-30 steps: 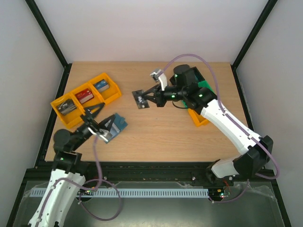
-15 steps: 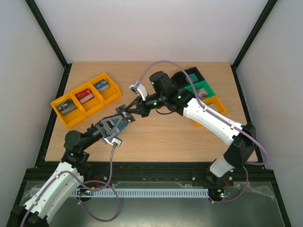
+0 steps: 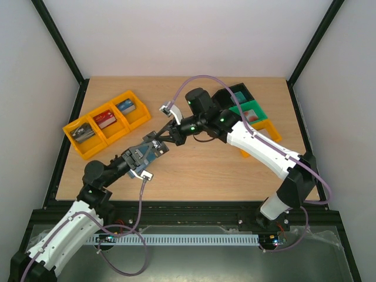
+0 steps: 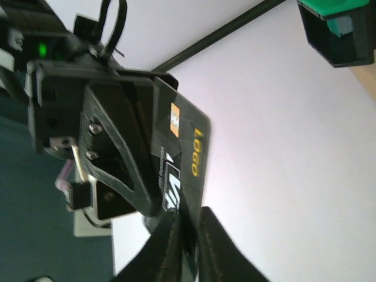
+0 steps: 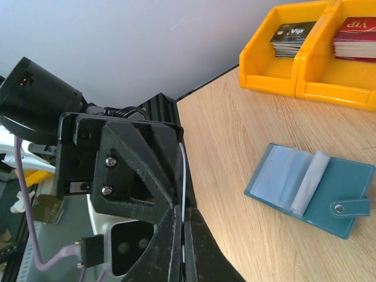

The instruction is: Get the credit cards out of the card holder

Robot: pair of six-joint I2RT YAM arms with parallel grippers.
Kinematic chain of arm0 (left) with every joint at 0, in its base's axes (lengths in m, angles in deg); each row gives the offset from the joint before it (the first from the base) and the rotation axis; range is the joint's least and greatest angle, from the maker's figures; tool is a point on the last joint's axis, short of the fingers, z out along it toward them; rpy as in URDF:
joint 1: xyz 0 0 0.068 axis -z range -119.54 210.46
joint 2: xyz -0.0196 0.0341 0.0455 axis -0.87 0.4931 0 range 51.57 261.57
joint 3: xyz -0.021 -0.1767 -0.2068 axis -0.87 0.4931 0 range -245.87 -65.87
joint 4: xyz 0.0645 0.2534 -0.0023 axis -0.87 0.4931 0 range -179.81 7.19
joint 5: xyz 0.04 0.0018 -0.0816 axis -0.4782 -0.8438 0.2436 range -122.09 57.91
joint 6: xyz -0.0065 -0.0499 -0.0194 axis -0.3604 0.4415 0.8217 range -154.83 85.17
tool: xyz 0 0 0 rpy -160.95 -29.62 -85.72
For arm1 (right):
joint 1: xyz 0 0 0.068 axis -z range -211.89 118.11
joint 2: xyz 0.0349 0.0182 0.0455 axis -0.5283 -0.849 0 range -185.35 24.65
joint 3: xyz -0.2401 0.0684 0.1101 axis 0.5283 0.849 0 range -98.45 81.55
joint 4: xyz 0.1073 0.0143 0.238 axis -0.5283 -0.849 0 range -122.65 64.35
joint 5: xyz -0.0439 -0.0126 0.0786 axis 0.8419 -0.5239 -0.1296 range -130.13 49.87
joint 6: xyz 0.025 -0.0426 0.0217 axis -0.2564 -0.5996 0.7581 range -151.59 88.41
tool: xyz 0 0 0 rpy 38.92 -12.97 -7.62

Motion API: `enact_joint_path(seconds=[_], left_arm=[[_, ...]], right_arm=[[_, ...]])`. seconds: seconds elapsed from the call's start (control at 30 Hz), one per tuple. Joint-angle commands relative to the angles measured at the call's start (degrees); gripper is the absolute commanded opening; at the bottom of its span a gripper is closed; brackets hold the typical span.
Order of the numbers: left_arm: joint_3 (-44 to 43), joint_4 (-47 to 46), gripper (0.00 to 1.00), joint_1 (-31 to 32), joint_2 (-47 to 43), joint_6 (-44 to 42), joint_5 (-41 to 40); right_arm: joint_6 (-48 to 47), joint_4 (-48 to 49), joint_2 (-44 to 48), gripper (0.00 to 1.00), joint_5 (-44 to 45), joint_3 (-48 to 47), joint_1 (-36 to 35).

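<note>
Card holder (image 5: 311,188) and table (image 3: 205,167): you have the blue holder lying open and flat on the wood, left of centre toward the near edge. Its pale sleeves face up and the snap tab is spread out at one end.
Trays: the yellow tray (image 5: 267,79), holding stacks of cards (image 5: 292,38), sits at the far left. The green tray (image 3: 242,109) sits at the far right.
Right gripper (image 3: 158,141): your right arm stretches across to the left, fingers clenched on a credit card (image 4: 185,141).
Left gripper (image 4: 189,220): it meets the right one near the holder, fingers pinched on another edge of that card.
Credit card: dark, with a gold chip and yellow digits showing. You see it held in the air between both grippers, apart from the holder.
</note>
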Motion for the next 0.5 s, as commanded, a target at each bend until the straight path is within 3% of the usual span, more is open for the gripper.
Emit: enact_joint_path(seconds=[0.0,0.23,0.3,0.37,0.47], left_arm=[[-2.1,-0.2,0.03,2.2,-0.7,3.8,-1.7],[-4.4,5.6,0.02,6.9,-3.0,11.5,-5.6],[-6.9,10.8,0.02,9.3,-3.6,18.5,-8.0],[-10.4,14.4,0.02,11.5,-3.7,32.1,-10.9],[-17.6,20.4,0.02,11.8,-1.8,65.5,-12.8]], right_arm=[[-0.3,-0.2,0.2,0.02,-1.8,-1.8,-0.4],[-2.7,-2.0,1.7,0.02,-1.4,-2.3,-0.1],[-3.1,-2.0,2.9,0.19,-1.3,-2.4,0.7],[-3.6,-1.3,5.2,0.42,-0.6,-1.5,2.0],[-3.0,3.8,10.6,0.63,0.1,2.5,4.8]])
